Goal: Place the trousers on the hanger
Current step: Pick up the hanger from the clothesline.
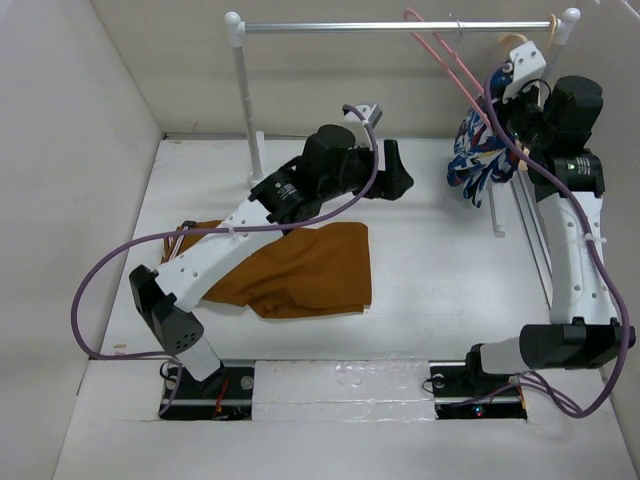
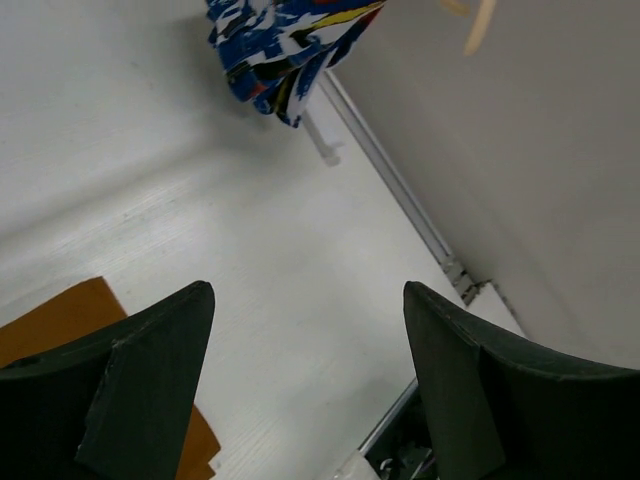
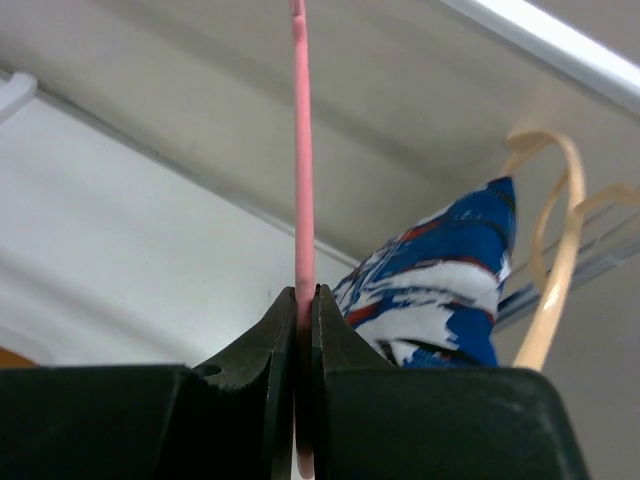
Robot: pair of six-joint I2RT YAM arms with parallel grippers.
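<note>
Right gripper (image 3: 303, 297) clamped on thin pink wire hanger (image 3: 298, 150); left gripper (image 2: 308, 292), jaws spread wide, high above the table, away from rust-brown cloth trousers (image 1: 300, 265).

- Matte white tabletop (image 1: 420, 270), faintly grained, evenly lit, with only soft shadows.
- Plain pale back wall (image 1: 330, 80), rising straight from the far edge.
- Similar pale left wall (image 1: 60, 150), slanting in toward the back corner.
- White clothes rack at the back: metal crossbar (image 1: 390, 27) on an upright post (image 1: 243, 90) with a rounded cap.
- Thin metal track (image 2: 400, 193) along the foot of the right-hand wall.
- Glossy strip (image 1: 350, 378) across the near edge.
</note>
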